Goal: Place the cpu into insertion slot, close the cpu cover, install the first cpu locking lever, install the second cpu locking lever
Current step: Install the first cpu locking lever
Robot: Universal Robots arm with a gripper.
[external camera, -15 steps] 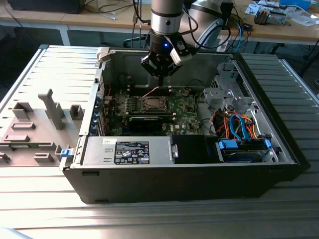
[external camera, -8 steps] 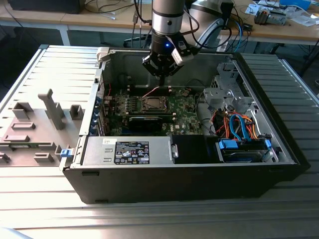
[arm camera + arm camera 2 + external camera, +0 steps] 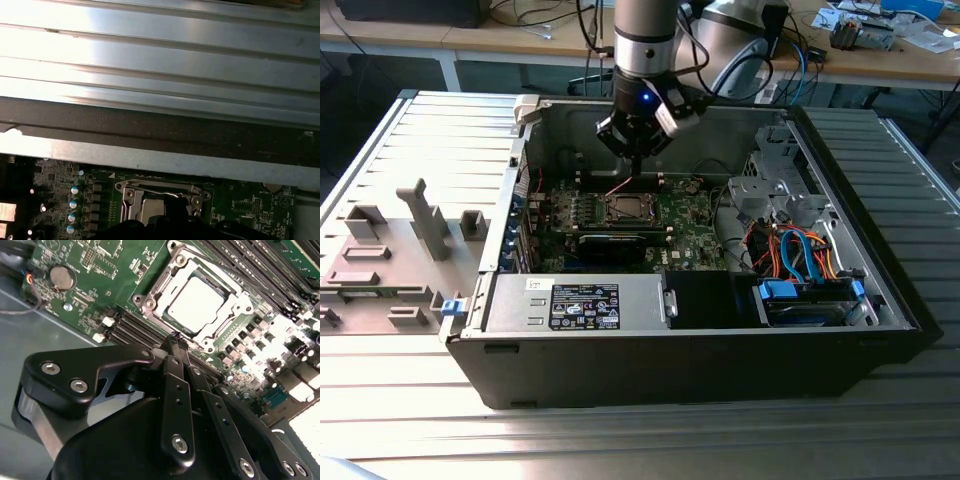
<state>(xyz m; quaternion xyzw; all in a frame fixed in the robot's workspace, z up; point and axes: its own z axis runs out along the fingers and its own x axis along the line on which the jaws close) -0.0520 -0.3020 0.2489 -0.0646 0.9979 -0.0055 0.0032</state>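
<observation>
Black and bulky, the tool point(image 3: 176, 340) is hanging with its fingers pinched narrow and holding nothing, while the cpu point(image 3: 196, 303) is sitting in the insertion slot point(image 3: 150, 302) just off the fingertips toward one o'clock in the second wrist view.

Overall light: even, bright room light in the exterior view; case point(image 3: 700, 330) interior darker.
Glare: the cpu point(image 3: 195, 304) face washes out pale; board components at 3 o'clock of it blow out white.
Reflection: ribbed metal panel point(image 3: 160, 55) shines brightest toward 10 o'clock.
Shadow: dark band beneath the panel.
Focus: gripper point(image 3: 175, 340) body close and sharp.
</observation>
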